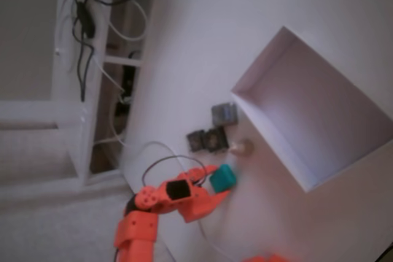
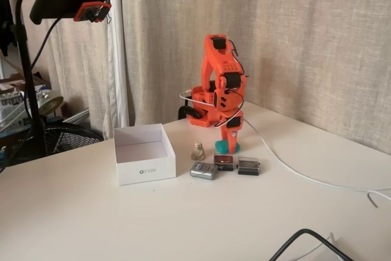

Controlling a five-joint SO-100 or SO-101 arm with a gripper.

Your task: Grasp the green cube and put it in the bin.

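1. Both fixed views show the orange gripper (image 1: 222, 183) (image 2: 230, 145) lowered to the table, its jaws set on either side of the green cube (image 1: 222, 177) (image 2: 222, 145).
2. Whether the jaws actually press the cube I cannot tell; they stand only about a cube's width apart.
3. Beyond the jaws sit three dark grey blocks (image 1: 212, 133) (image 2: 226, 162) and a small figurine (image 1: 241, 146) (image 2: 198, 150).
4. Farther past those is the bin (image 1: 319, 179) (image 2: 145, 171), well apart from the jaws.
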